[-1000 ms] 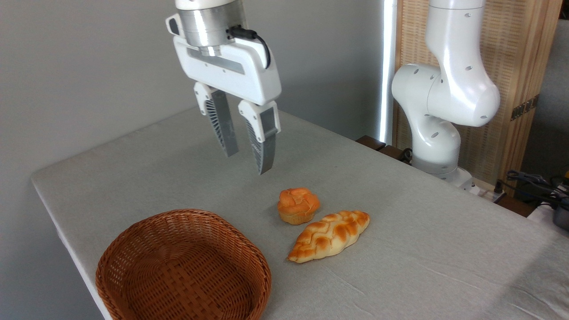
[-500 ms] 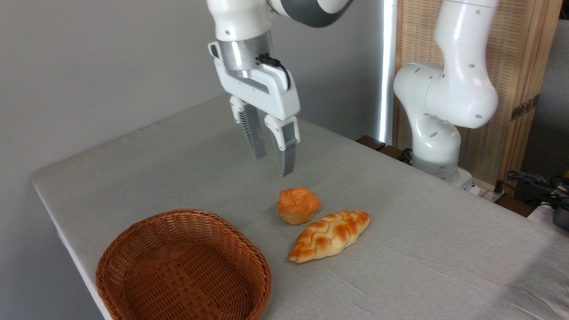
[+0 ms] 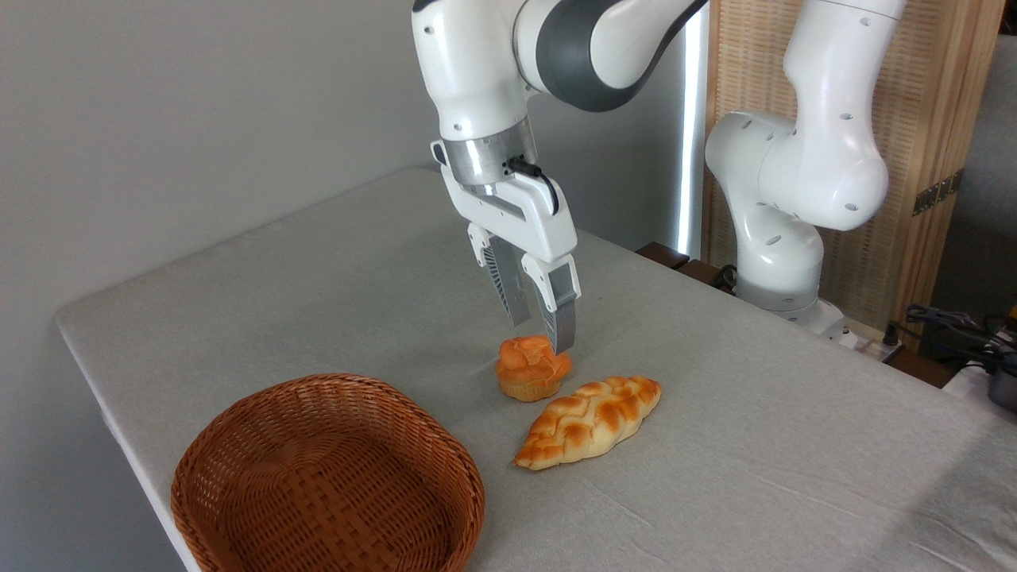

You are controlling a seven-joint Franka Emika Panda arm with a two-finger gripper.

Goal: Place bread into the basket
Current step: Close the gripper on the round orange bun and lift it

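The bread [image 3: 531,369], a small round orange-golden bun with a lumpy top, sits on the grey table near the middle. My gripper [image 3: 542,335] hangs just above and slightly behind it, its fingertips level with the bun's top. The two fingers are a little apart with nothing between them, so it is open. The basket [image 3: 327,477], round, woven and reddish-brown, stands empty at the front left corner of the table.
A longer braided golden-brown loaf [image 3: 589,420] lies right in front of the bun, to its right. The arm's white base [image 3: 783,230] stands at the back right edge. The table's left edge runs close by the basket.
The gripper has come down and to the right, from high above the table's middle to just over the bun. The bun, the loaf and the basket have not moved.
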